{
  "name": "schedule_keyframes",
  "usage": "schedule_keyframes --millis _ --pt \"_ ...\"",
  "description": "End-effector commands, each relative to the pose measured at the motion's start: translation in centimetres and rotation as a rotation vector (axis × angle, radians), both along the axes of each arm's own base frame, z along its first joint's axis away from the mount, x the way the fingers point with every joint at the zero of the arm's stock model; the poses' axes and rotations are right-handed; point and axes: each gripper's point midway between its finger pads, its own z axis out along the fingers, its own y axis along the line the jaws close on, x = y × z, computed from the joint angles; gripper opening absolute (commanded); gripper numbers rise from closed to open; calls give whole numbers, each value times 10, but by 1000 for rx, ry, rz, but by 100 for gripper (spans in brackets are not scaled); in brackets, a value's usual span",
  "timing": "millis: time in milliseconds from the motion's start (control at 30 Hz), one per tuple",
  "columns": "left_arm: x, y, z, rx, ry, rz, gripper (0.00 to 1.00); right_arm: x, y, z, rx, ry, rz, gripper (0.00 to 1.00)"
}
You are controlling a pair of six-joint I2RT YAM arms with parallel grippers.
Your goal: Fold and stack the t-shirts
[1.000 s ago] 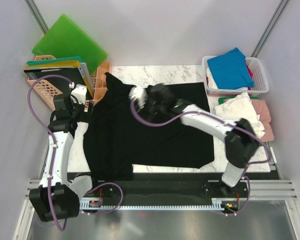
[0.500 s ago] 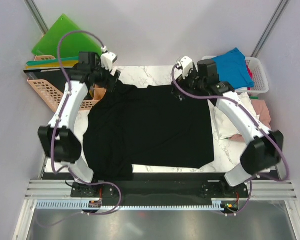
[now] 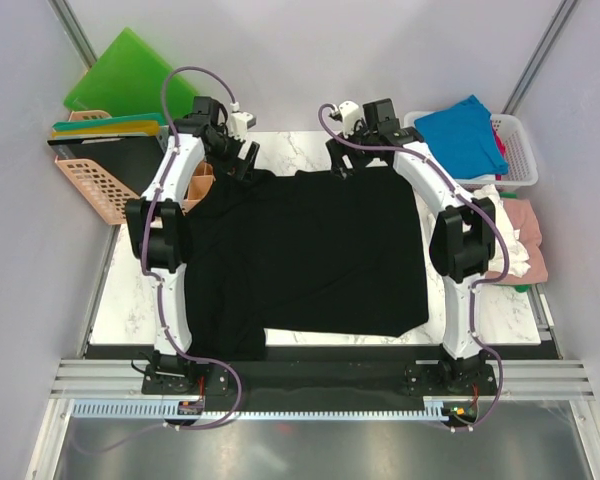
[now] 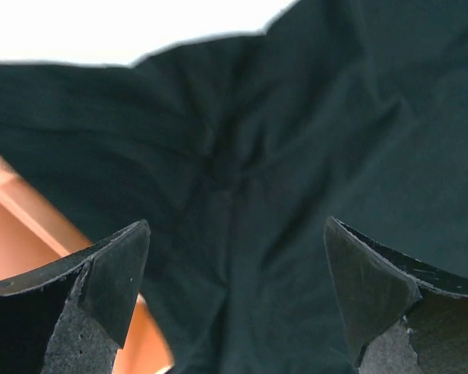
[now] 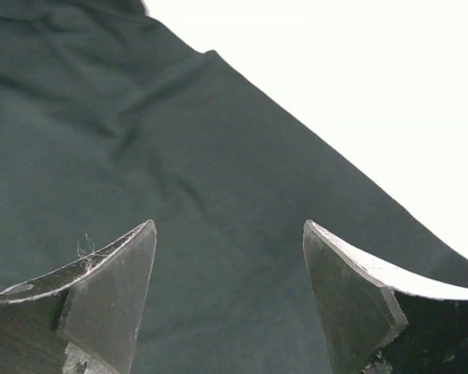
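We see the black t-shirt (image 3: 320, 250) as soft, matt cloth, finely creased in the left wrist view. The bench (image 3: 120, 300) beneath it is smooth, white and marbled with a faint sheen. The pads (image 4: 113, 273) of the left tool (image 4: 235, 226) and the right tool (image 5: 229, 224) look dull, dark and rubbery, with rough, chipped edges. The white basket (image 3: 525, 150) and tan basket (image 3: 90, 185) are moulded plastic lattice. The green board (image 3: 130, 80) is smooth plastic.

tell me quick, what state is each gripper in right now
left gripper: open, holding nothing, over the black t-shirt
right gripper: open, holding nothing, over the same shirt
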Motion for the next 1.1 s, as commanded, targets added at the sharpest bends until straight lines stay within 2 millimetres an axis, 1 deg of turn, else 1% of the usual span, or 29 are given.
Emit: schedule_keyframes --millis 0,33,100,167,233,267,300,333,367,400,433,467,500,533,567,600,633,667,700,733,767,800,867,900,967,1000,1033,1067 --pt "-10 -17 22 -81 -16 -16 100 16 -16 -13 -24 24 -68 84" --pt "-9 -19 22 -75 -28 -22 100 20 -20 -23 -36 33 -82 85" --pt "-8 -20 20 -61 -31 -27 100 25 -30 -36 -64 41 -123 85" --pt "-5 -21 19 -49 -39 -34 100 33 -43 -41 -79 31 -179 85" --pt "-5 -21 19 -48 -43 -32 100 35 -56 -40 -76 29 -215 85" --pt "-7 -21 26 -50 -57 -33 100 29 -59 -45 -72 47 -211 84" --pt "-8 -20 32 -49 -72 -29 100 25 -61 -30 -58 24 -202 83" --pt "-13 -19 30 -45 -70 -32 100 20 -69 -24 -54 26 -200 83" --pt "-19 -17 59 -48 -140 -34 100 5 -72 -28 -59 60 -182 83" --pt "-26 -16 72 -49 -171 -39 100 -11 -75 -1 -43 40 -156 83" --pt "-47 -13 58 -43 -132 -45 100 -39 -87 -4 -86 110 -123 83" --pt "-55 -12 77 -48 -209 -54 100 -69 -94 -14 -121 181 -100 83" --pt "-79 -6 119 -47 -325 -52 100 -95 -105 8 -153 161 -92 83" --pt "-105 -2 99 -36 -294 -56 100 -127 -119 3 -217 223 -61 84" --pt "-121 1 101 -28 -298 -61 100 -158 -132 -17 -257 290 -63 85" --pt "-143 6 111 -25 -312 -68 100 -175 -143 7 -259 222 -89 85" --pt "-157 8 110 -25 -276 -83 100 -192 -156 7 -269 240 -105 85" --pt "-169 8 109 -33 -235 -106 100 -209 -162 3 -279 254 -85 86" --pt "-194 5 99 -68 -126 -145 100 -221 -166 16 -271 219 -89 86" --pt "-201 9 100 -88 -93 -151 100 -236 -169 17 -274 252 -82 86" --pt "-211 8 98 -104 -55 -181 100 -244 -171 18 -287 255 -59 86" --pt "-227 8 93 -117 5 -214 100 -252 -173 23 -293 246 -59 86" --pt "-243 16 85 -106 64 -226 100 -267 -183 22 -335 276 -65 87" --pt "-257 25 77 -77 122 -243 100 -274 -188 24 -365 269 -42 87" --pt "-274 33 71 -53 170 -279 100 -287 -199 24 -421 282 -37 86" --pt "-280 43 68 -48 188 -253 100 -292 -201 26 -429 287 -27 85" --pt "-286 46 68 -50 191 -251 100 -299 -202 28 -430 289 -16 85" --pt "-293 49 76 -42 138 -254 100 -303 -200 31 -423 274 4 83"
